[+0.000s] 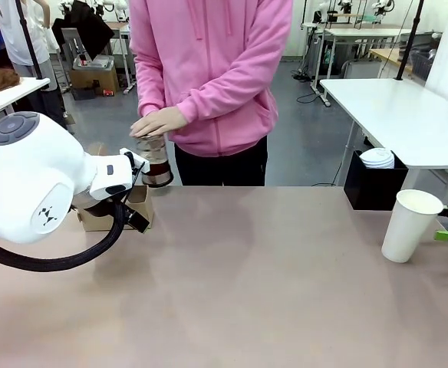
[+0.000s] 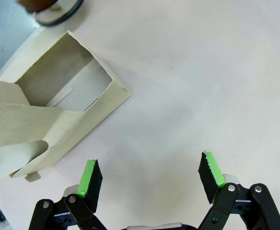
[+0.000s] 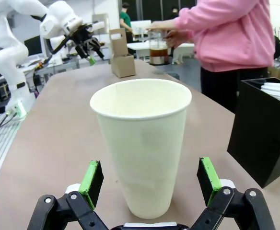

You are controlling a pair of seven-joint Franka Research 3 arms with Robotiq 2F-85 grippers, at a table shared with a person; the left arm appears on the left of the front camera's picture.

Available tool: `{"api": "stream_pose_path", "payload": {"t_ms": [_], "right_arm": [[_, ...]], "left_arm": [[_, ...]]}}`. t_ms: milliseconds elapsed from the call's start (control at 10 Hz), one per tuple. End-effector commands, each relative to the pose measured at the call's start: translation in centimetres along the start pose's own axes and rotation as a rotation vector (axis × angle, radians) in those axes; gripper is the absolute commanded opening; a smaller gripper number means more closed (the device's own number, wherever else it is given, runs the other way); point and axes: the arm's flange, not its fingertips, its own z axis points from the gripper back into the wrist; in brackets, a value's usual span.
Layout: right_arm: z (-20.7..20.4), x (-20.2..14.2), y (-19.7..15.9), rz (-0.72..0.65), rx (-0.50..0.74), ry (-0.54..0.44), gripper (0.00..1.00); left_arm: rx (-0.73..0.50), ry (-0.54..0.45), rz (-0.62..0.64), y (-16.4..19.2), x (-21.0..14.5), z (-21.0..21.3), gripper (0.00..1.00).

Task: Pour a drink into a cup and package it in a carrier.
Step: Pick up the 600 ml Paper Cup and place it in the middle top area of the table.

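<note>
Right gripper (image 3: 149, 164) open, cup (image 3: 142, 143) just ahead; left gripper (image 2: 150, 159) open beside carrier (image 2: 58, 124), person's hand (image 1: 156, 123) on jug (image 1: 156, 165)

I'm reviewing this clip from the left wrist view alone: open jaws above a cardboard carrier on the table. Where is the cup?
Observer: The cup stands upright near the robot's right end of the table, far from the carrier.
Operator: Is the right gripper holding it?
Observer: No. The right gripper is open, with the cup straight ahead of it and neither pad touching it.
Operator: And the drink?
Observer: The drink is in a glass jug at the far edge, next to the carrier. The person's hands rest on the jug's top.
</note>
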Motion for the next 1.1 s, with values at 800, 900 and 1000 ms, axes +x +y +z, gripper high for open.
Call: {"api": "stream_pose_path", "payload": {"t_ms": [800, 900, 1000], "right_arm": [[-5.5, -1.4, -2.1, -0.082, 0.093, -0.033, 1.0], [-6.1, -1.4, -2.2, -0.088, 0.109, -0.042, 1.0], [-6.5, -1.5, -2.4, -0.09, 0.116, -0.034, 1.0]], "left_arm": [[-0.001, -0.001, 0.001, 0.0, 0.0, 0.0, 1.0], [-0.001, -0.001, 0.001, 0.0, 0.0, 0.0, 1.0], [-0.001, -0.001, 0.001, 0.0, 0.0, 0.0, 1.0]]}}
